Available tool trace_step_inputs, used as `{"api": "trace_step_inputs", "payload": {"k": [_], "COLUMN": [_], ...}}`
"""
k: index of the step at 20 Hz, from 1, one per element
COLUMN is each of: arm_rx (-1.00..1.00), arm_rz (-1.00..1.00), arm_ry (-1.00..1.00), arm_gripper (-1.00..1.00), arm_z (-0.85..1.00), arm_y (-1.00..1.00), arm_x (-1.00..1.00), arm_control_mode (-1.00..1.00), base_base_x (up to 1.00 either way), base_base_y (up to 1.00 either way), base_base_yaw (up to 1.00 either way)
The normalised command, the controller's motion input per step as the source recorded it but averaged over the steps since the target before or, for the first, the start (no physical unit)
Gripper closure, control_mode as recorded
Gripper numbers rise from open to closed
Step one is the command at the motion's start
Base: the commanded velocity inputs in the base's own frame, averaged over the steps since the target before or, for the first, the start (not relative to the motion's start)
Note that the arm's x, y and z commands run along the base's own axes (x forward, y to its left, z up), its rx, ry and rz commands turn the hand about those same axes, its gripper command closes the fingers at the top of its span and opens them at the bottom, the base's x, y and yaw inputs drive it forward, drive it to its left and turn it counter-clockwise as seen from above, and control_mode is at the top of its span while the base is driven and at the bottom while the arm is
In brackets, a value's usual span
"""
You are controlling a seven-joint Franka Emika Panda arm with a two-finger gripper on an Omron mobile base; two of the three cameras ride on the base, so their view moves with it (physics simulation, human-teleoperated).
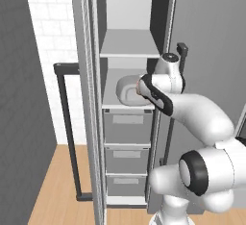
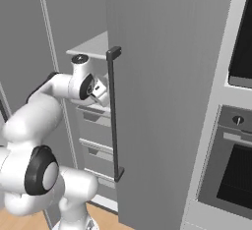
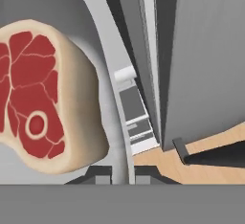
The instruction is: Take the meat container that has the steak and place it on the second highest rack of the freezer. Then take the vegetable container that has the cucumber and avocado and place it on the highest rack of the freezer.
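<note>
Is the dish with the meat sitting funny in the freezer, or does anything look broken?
Nothing looks broken or spilled. The meat container sits at the lower shelf board of the freezer, with the gripper shut on its rim. The steak lies inside it. Whether the dish rests flat is hard to tell.

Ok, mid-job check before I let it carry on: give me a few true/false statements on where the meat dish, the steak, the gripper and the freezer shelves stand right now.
1. The gripper is shut on the rim of the meat container. True.
2. The steak has fallen out onto the floor. False: it lies inside the dish.
3. The meat container is at the lower of the freezer's two shelf boards, just above the drawers. True.
4. The top shelf board already holds the vegetable tray. False: nothing stands on it.
5. The freezer door is closed. False: it stands open, with the arm reaching inside.
</note>
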Motion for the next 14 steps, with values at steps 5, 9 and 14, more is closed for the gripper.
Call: {"api": "trace_step_inputs", "payload": {"k": [5, 9, 14], "arm_rx": [0.00, 0.00, 0.00], "arm_rz": [-0.04, -0.04, -0.02], "arm_ry": [0.00, 0.00, -0.01], "arm_gripper": [1.00, 1.00, 1.00], "arm_z": [-0.47, -0.50, -0.40], "arm_y": [0.00, 0.00, 0.02], "arm_x": [0.45, 0.37, 0.24], "arm_control_mode": [-1.00, -1.00, -1.00], "base_base_x": [0.00, 0.00, 0.00], "base_base_y": [0.00, 0.00, 0.00], "base_base_yaw": [0.00, 0.00, 0.00]}}
